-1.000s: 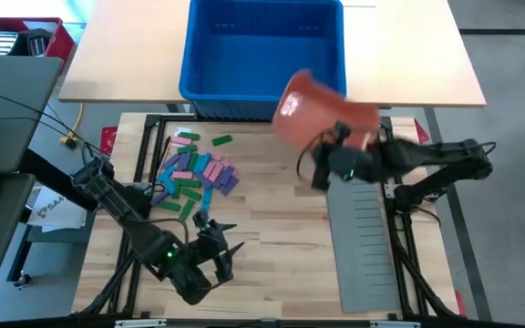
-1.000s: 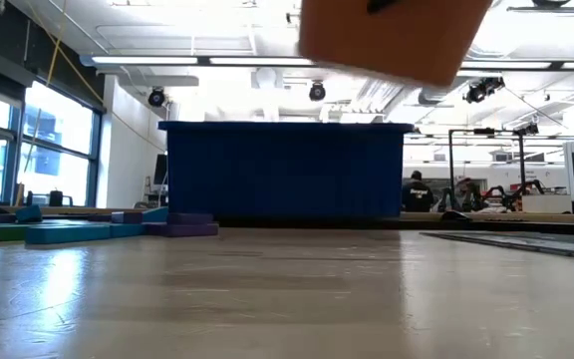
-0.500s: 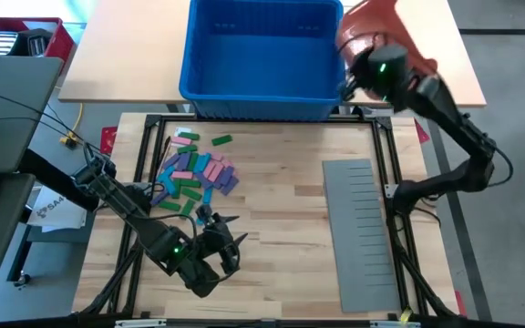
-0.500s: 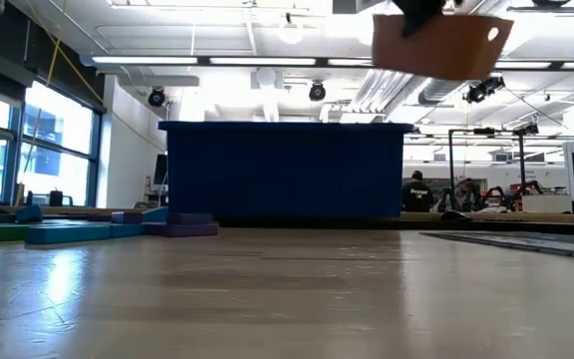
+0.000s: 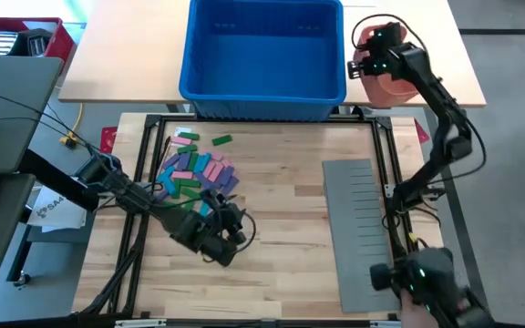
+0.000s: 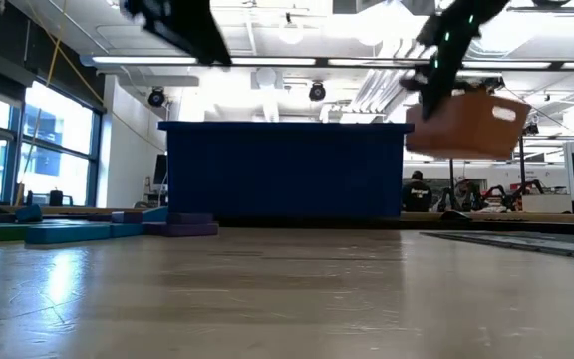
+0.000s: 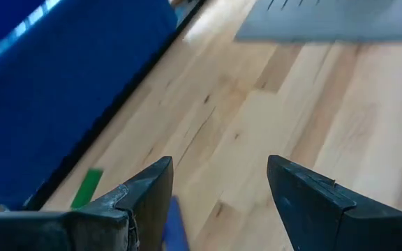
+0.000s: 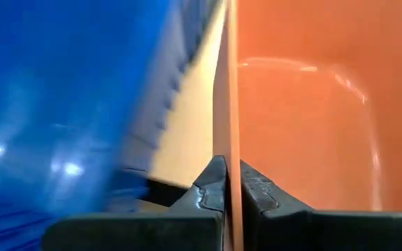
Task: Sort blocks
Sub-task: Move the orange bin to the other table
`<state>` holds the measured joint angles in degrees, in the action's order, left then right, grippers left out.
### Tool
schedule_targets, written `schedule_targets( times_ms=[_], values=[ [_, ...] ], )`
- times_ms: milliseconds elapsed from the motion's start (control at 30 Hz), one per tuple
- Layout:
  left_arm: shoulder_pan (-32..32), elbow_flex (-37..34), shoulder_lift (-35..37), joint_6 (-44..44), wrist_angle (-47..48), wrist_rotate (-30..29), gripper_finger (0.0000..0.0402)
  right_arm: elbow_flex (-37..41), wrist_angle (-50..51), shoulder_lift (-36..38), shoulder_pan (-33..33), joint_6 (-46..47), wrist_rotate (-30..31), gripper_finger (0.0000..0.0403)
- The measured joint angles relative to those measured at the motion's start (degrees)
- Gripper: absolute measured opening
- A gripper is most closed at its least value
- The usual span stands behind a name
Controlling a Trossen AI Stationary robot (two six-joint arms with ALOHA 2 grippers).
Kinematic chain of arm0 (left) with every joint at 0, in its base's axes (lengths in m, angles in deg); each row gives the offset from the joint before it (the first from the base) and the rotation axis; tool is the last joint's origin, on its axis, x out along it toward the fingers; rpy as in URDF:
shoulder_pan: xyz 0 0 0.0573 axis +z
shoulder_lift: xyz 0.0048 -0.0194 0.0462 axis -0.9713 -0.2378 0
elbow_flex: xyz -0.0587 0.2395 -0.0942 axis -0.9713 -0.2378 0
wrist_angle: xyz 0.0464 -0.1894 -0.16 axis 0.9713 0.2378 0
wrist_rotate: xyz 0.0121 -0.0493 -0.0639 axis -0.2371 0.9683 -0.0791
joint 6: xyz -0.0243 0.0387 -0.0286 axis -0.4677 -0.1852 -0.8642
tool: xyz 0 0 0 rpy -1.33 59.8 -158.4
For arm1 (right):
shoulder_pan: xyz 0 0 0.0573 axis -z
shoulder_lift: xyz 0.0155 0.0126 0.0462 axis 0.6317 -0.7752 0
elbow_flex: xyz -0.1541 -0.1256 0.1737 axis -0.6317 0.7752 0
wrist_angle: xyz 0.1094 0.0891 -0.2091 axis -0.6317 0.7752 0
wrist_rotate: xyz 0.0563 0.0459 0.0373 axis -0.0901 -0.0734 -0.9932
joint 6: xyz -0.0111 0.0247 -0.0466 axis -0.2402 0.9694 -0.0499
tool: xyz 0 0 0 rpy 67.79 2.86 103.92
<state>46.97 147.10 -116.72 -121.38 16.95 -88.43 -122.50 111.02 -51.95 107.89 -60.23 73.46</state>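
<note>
Beyond the far edge of the wooden table, a large blue bin was seen standing empty, and just beside it the orange-red tray was held in the air by the right gripper, whose fingers were clamped on the tray's thin wall; nothing could be made out inside the tray. On the table the blocks lay heaped in green, pink, purple and blue at the left, the left gripper was poised just beside them with fingers apart and nothing between them, and a grey slotted divider sheet lay flat at the right, well apart from the pile.
</note>
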Motion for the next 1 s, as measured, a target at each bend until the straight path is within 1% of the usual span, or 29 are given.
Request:
schedule_targets(
  times_ms=[67,200,300,400,567,733,867,1000],
  values=[
    [1.3,-0.8,0.0,0.0,-0.4,1.0,0.0227,0.0,0.0,-3.1,1.6,0.1,0.1,0.0000],
    [3.0,-1.4,0.0,0.5,-0.8,0.9,0.0227,0.0,-1.1,-8.5,4.0,1.1,-1.0,0.0000],
    [3.7,-1.4,0.0,2.2,-1.0,-1.4,0.0227,0.0,-2.7,-12.3,4.9,1.0,-2.9,0.0000],
    [4.3,-1.4,0.0,3.9,-1.0,-3.3,0.0227,0.0,-4.1,-15.2,5.0,1.1,-3.2,0.0000],
    [5.3,-1.4,0.0,5.5,-1.0,-3.7,0.0227,0.0,-6.2,-18.2,5.2,1.0,-4.2,0.0000],
    [5.3,-1.4,0.0,5.6,-1.0,-3.8,0.0227,0.0,-8.3,-18.7,5.2,0.7,-5.9,0.0001],
    [5.3,-1.4,0.0,5.6,-1.0,-3.8,0.0227,0.0,-8.8,-18.7,5.2,0.9,-5.9,0.0021],
    [5.3,-1.4,0.0,5.6,-1.0,-3.8,0.0227,0.0,-9.2,-18.7,5.2,1.0,-5.9,0.0064]
  ],
)
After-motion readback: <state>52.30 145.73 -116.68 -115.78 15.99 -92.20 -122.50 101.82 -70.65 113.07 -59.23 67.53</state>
